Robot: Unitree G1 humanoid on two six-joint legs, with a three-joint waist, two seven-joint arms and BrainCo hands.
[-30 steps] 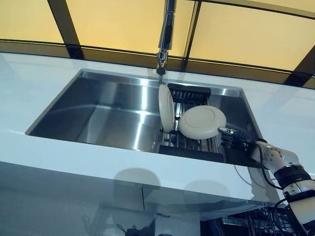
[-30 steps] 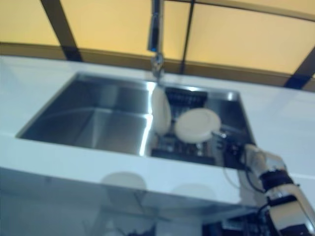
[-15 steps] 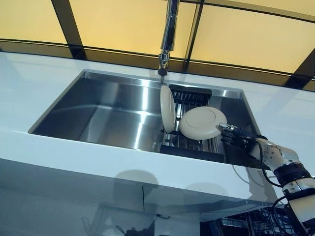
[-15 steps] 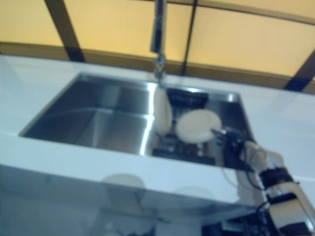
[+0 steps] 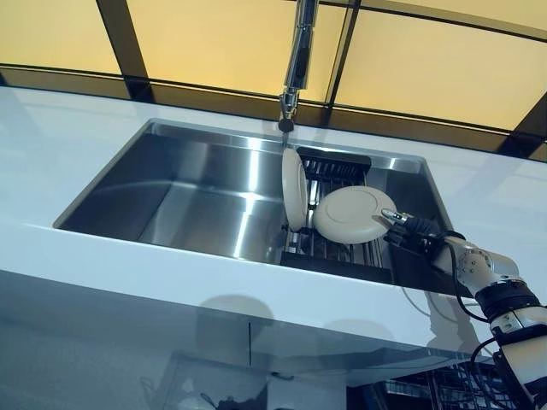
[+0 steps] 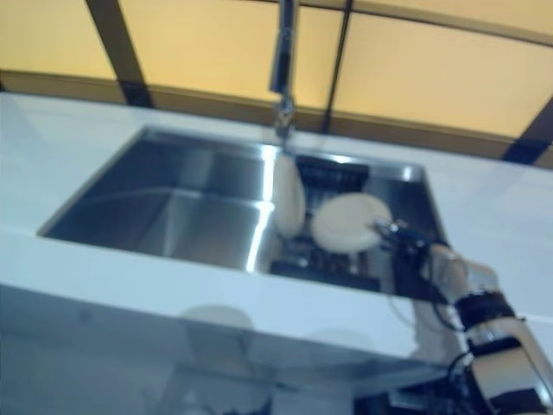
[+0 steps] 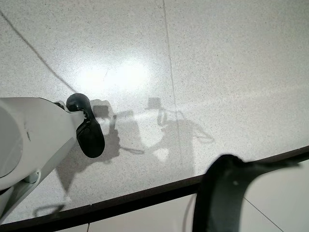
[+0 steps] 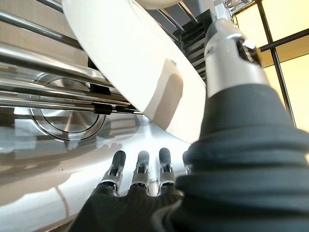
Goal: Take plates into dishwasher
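My right hand (image 5: 414, 232) reaches into the right end of the sink (image 5: 205, 192), at the near rim of the tilted plate (image 5: 352, 214). In my wrist view the thumb (image 8: 227, 58) lies over the plate's upper rim while the fingers (image 8: 140, 171) stretch out beneath it, dark tips forward, not yet curled against the underside. So the hand is wide, bracketing the plate's edge rather than gripping it.

That cream plate leans on the dish rack (image 5: 329, 248), which sits in the sink's right part; its metal bars (image 8: 43, 89) run just below the plate, with the round drain (image 8: 65, 118) behind them. Just left of it a second plate (image 5: 293, 189) stands upright on edge in the rack, the two close together, with a narrow gap between them.

Farther back the faucet (image 5: 295, 64) hangs above the sink's rear rim, in front of the yellow window panes (image 5: 214, 38). White countertop (image 5: 51, 145) surrounds the sink.

My left hand shows only in its own wrist view, above the speckled floor (image 7: 217, 63).
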